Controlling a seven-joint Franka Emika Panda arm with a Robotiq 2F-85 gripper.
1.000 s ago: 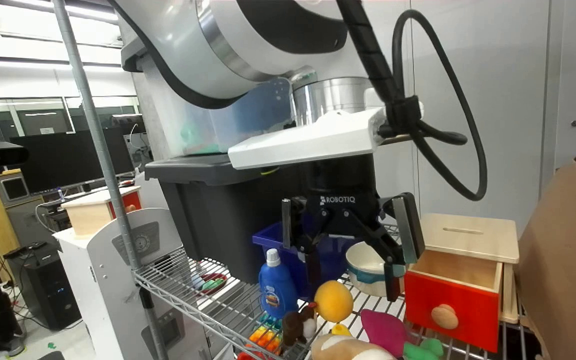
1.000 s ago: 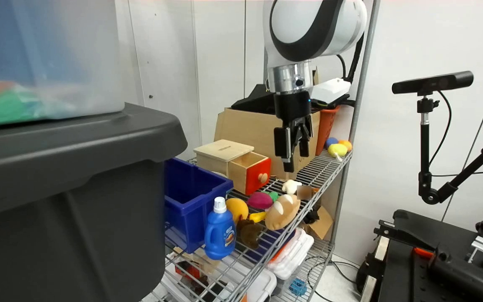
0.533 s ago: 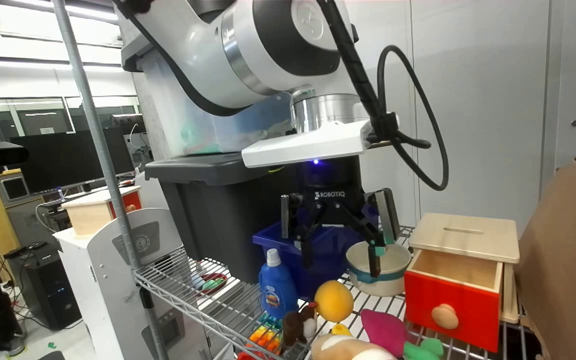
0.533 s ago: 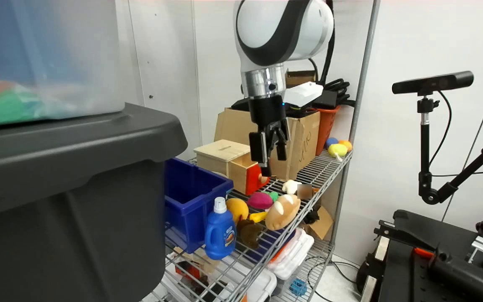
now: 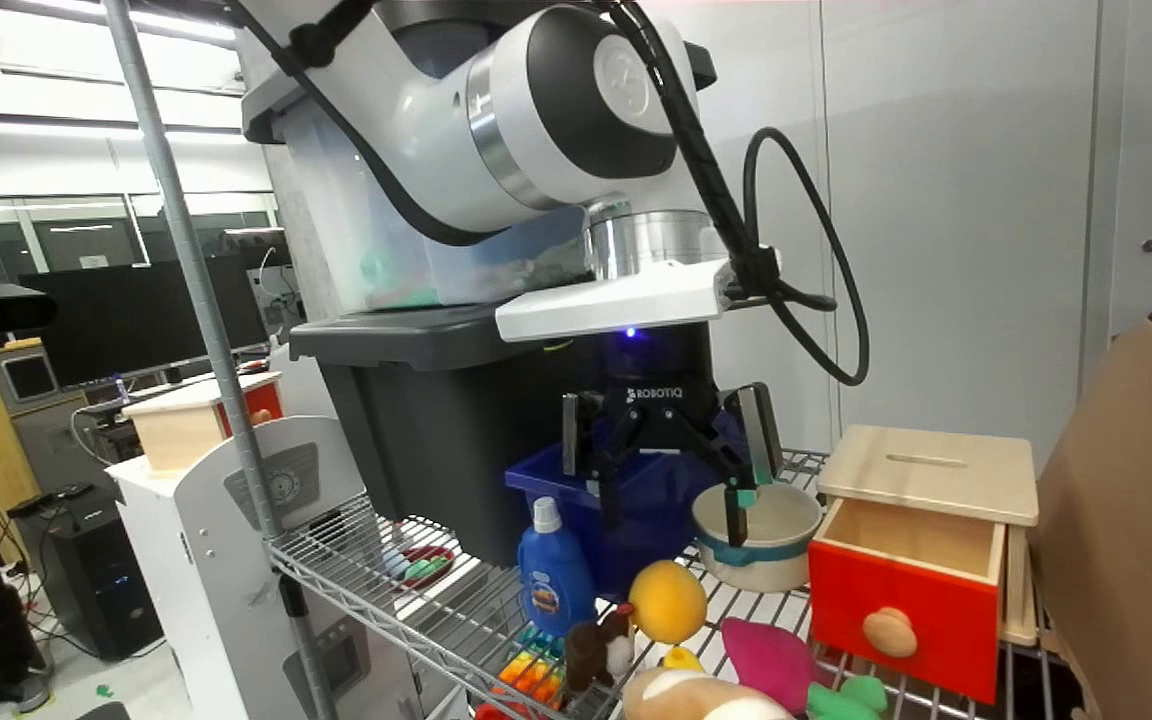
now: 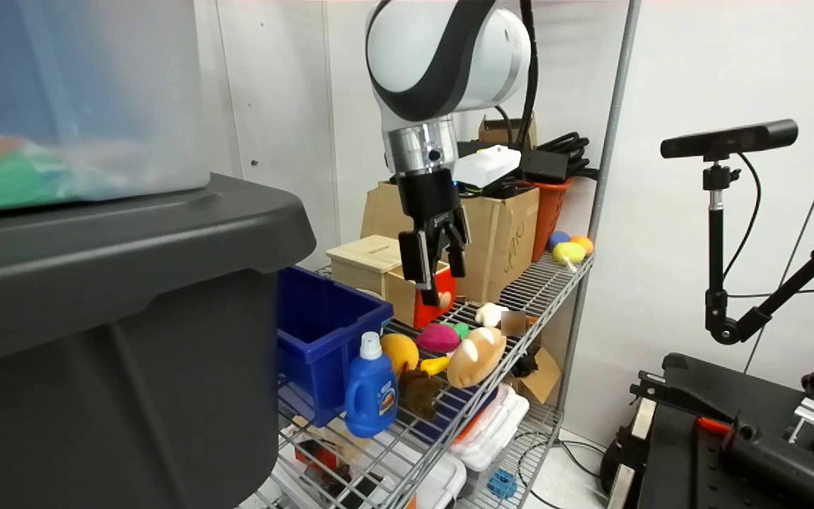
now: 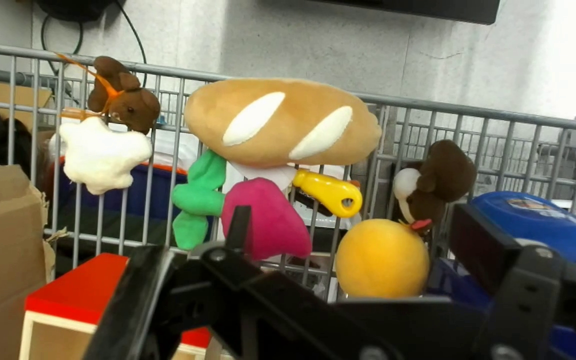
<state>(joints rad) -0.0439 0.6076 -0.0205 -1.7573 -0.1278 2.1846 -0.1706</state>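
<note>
My gripper (image 5: 673, 520) is open and holds nothing; it hangs above the wire shelf and also shows in an exterior view (image 6: 444, 284). In the wrist view its fingers stand wide apart, with an orange-yellow ball (image 7: 382, 259) seen between them on the shelf below. A pink plush with green leaves (image 7: 268, 215) lies partly behind one finger. A yellow handle-shaped toy (image 7: 329, 192), a bread-shaped plush (image 7: 283, 122) and a brown plush animal (image 7: 445, 172) lie around the ball. A blue bottle (image 5: 554, 575) stands beside the ball.
A wooden box with an open red drawer (image 5: 906, 610) stands near the gripper, beside a cream pot (image 5: 761, 575). A blue bin (image 6: 333, 311) stands behind the bottle. A large dark grey tub (image 5: 426, 430), a cardboard box (image 6: 513, 244) and a metal pole (image 5: 186, 250) bound the space.
The arm and open gripper have moved left in both exterior views, somewhat lower in one of them, uncovering part of the cardboard box and the pot. The things on the shelf have not moved.
</note>
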